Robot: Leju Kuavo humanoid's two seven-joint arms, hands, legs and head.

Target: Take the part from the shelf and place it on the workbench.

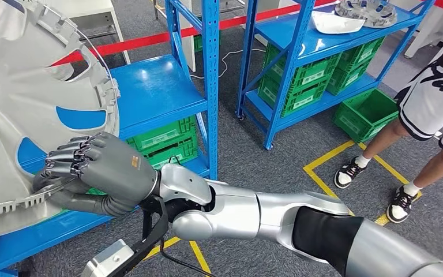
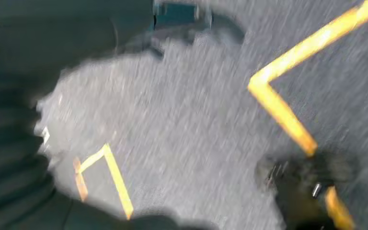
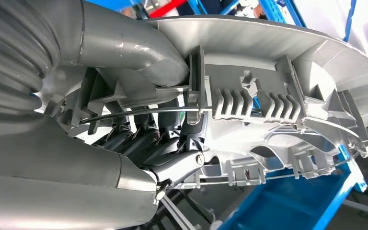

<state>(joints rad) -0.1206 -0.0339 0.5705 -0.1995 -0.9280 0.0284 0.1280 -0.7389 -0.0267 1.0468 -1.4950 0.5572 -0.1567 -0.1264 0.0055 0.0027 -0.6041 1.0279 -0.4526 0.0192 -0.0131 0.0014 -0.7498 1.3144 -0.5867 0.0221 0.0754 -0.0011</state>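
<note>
The part is a large grey plastic wheel cover [image 1: 29, 98] at the left of the head view, held up over the blue shelf [image 1: 156, 92]. My right hand [image 1: 95, 173] grips its lower rim, fingers curled over the edge and thumb beneath. The right wrist view looks at the cover's ribbed underside [image 3: 278, 105], with the thumb [image 3: 134, 48] pressed on the rim and the dark fingers [image 3: 172, 143] hooked inside. The left wrist view is a blur of grey floor and yellow tape.
A second blue rack [image 1: 317, 57] holding green crates [image 1: 300, 86] stands behind, with more parts [image 1: 363, 11] on top. One green crate [image 1: 366, 112] sits on the floor. A person [image 1: 432, 115] stands at the right by yellow floor tape [image 1: 323, 173].
</note>
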